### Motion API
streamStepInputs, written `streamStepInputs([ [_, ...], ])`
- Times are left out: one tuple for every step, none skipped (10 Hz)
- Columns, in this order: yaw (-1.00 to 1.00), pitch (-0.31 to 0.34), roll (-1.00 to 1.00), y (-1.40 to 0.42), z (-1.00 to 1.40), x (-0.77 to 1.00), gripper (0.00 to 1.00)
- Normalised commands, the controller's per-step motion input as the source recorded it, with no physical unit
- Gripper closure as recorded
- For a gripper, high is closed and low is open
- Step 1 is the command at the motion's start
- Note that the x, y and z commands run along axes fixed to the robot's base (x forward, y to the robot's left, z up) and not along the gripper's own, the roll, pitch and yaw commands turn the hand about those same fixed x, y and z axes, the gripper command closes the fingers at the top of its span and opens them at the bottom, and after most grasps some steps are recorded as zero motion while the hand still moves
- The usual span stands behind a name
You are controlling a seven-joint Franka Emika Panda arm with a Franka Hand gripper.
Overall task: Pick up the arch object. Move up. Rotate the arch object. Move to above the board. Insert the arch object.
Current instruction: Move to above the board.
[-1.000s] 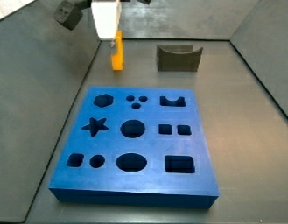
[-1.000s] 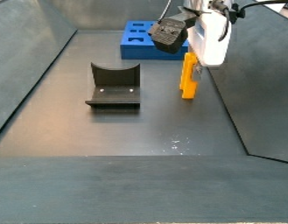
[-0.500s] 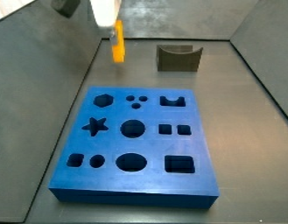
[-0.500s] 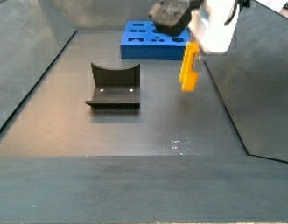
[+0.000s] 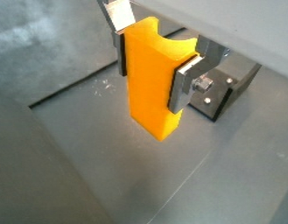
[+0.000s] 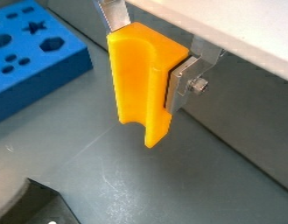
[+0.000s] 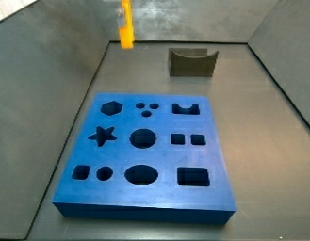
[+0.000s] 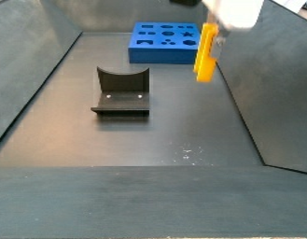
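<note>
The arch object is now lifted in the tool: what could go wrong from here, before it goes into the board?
1. The tool grips the arch object near its middle. Part of it hangs below the fingers, so it may tilt or slip when rotated.
2. The board has many holes. The arch hole is small, so a slight misalignment may jam the piece.

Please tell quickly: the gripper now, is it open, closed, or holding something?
Gripper: closed on the bright yellow-orange arch block, lifted clear of the floor.
</note>
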Motion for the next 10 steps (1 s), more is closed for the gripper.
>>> streamStepInputs([
  [-0.06, 0.063, -0.18, 0.09, 1.0, 0.01, 1.0],
  [-0.06, 0.074, -0.16, 0.08, 1.0, 0.01, 1.0],
  [-0.06, 0.076, -0.15, 0.08, 1.0, 0.01, 1.0],
  [-0.06, 0.079, -0.14, 0.08, 1.0, 0.01, 1.0],
  [-0.06, 0.079, -0.12, 0.08, 1.0, 0.01, 1.0],
  [-0.06, 0.082, -0.11, 0.08, 1.0, 0.01, 1.0],
  [-0.06, 0.083, -0.1, 0.08, 1.0, 0.01, 1.0],
  [-0.06, 0.083, -0.09, 0.08, 1.0, 0.01, 1.0],
  [-0.06, 0.082, -0.08, 0.07, 1.0, 0.01, 1.0],
  [-0.06, 0.084, -0.07, 0.07, 1.0, 0.01, 1.0],
])
